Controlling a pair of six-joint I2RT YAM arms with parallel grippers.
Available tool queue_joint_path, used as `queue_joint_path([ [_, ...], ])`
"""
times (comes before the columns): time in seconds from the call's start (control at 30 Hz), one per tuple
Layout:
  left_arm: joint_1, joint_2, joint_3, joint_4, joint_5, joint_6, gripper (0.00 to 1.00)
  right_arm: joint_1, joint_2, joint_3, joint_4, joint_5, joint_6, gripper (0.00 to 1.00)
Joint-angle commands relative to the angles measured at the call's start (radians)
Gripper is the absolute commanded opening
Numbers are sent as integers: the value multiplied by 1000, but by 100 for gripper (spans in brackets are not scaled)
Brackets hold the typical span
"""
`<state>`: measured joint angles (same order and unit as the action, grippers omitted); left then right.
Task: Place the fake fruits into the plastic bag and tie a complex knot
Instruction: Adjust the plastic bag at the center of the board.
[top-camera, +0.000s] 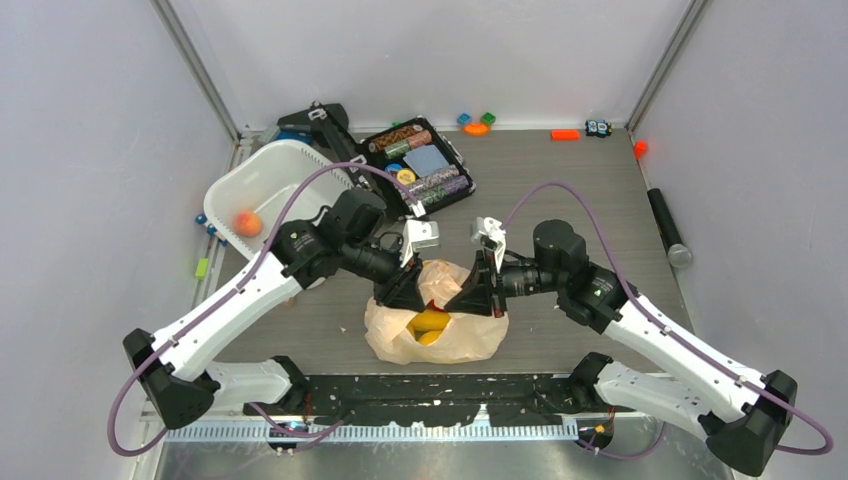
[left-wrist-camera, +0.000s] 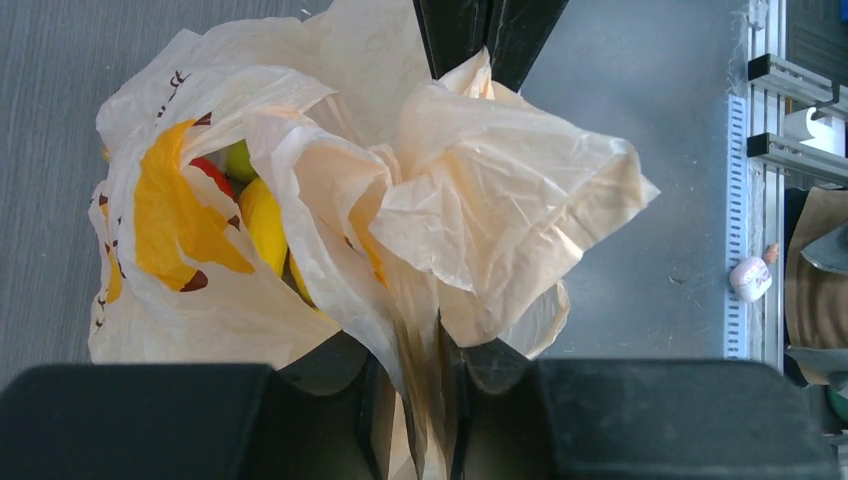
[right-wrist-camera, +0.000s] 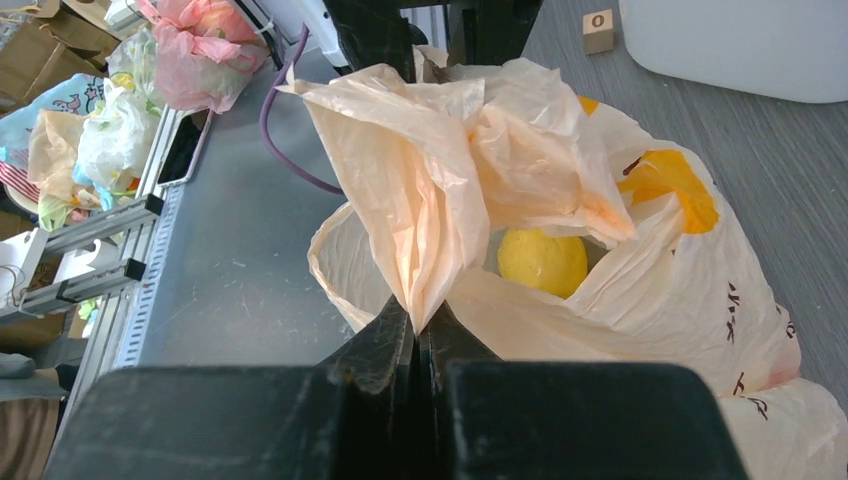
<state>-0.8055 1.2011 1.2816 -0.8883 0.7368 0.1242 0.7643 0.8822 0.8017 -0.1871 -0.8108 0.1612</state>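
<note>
Thin translucent peach plastic bag (top-camera: 470, 340), with glossy yellow fake fruits (right-wrist-camera: 542, 262) inside, is seen apart from white plastic tub (top-camera: 262, 185), toward its near right. Bag film is clamped flat by right gripper (right-wrist-camera: 420, 335). Left gripper (left-wrist-camera: 415, 370) is narrowly parted around film; hold cannot be told.

Grey wood-grain table (top-camera: 560, 190) between plain pale walls (top-camera: 90, 150) (metal corner posts (top-camera: 200, 70)), under even light.

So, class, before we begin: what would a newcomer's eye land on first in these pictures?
First, the peach plastic bag at the table's centre, its bunched top pinched from either side by the left jaws and the right jaws. Yellow fake fruits show through its open mouth. Behind and to the left, a white tub holds one small orange fruit.
</note>
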Motion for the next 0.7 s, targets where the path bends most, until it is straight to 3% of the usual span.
queue_joint_path([
  [0.0,-6,-43,38,10,7,17,28,7,17,52,0,-2,24,5],
  [0.13,-10,-44,38,12,7,17,42,11,41,51,3,-3,30,5],
  [0.33,-16,-44,33,34,11,9,55,23,73,59,19,0,40,5],
  [0.67,-20,-37,26,55,4,-5,61,69,118,95,29,22,41,5],
])
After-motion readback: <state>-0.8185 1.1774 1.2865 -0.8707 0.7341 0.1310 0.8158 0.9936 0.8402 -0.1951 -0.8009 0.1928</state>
